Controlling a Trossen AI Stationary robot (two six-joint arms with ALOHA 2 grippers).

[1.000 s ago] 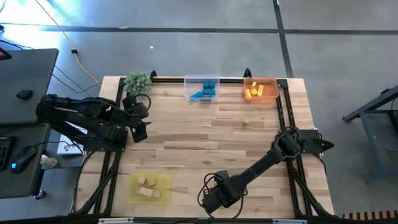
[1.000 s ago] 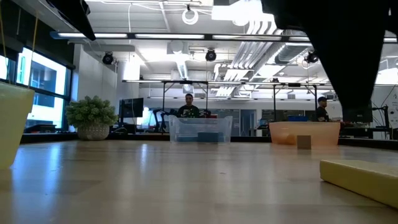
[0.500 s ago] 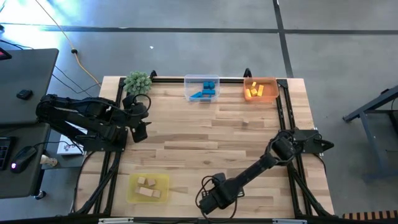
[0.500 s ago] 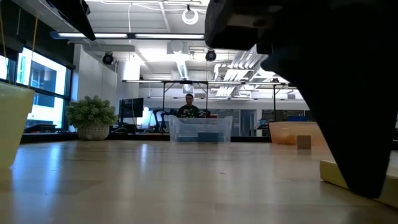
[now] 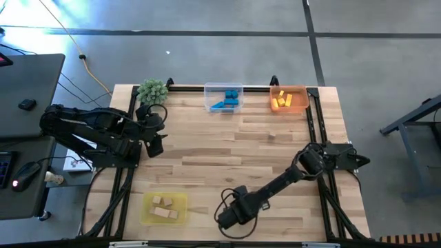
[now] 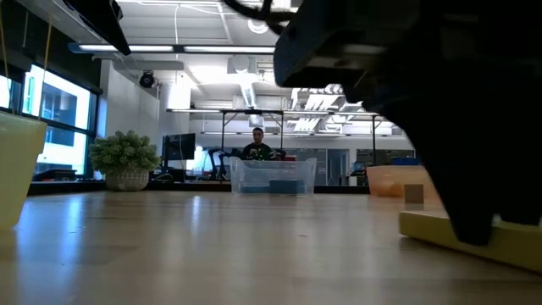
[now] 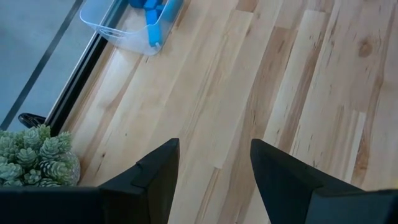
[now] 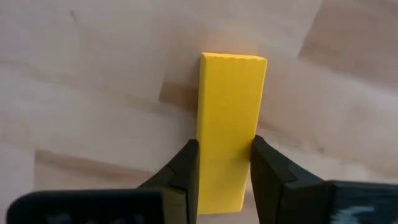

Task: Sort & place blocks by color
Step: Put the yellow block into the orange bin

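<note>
My right claw (image 8: pixel 225 171) pinches the yellow bar (image 8: pixel 229 124) across its narrow width at the table's (image 5: pixel 227 148) near edge; its long axis runs straight ahead between my fingers. Left claw (image 7: pixel 213 168) waits spread, far off

I see wood-plank table (image 5: pixel 227 151), black frame rails along its edges. Green spiky plant ball (image 5: pixel 152 90) at approx 10 o'clock corner, in a pale pot per low view. Clear tray (image 5: pixel 224 98) at 12 o'clock on far edge; orange tray (image 5: pixel 289 100) at approx 1 o'clock, same edge. Yellow tray (image 5: pixel 165 207) at approx 7 o'clock, near edge. Off-table at 9 o'clock: dark desk w/ mouse (image 5: pixel 25 176). Low view: person (image 6: pixel 257 146) seated behind clear tray, lab room w/ ceiling lights beyond.
</note>
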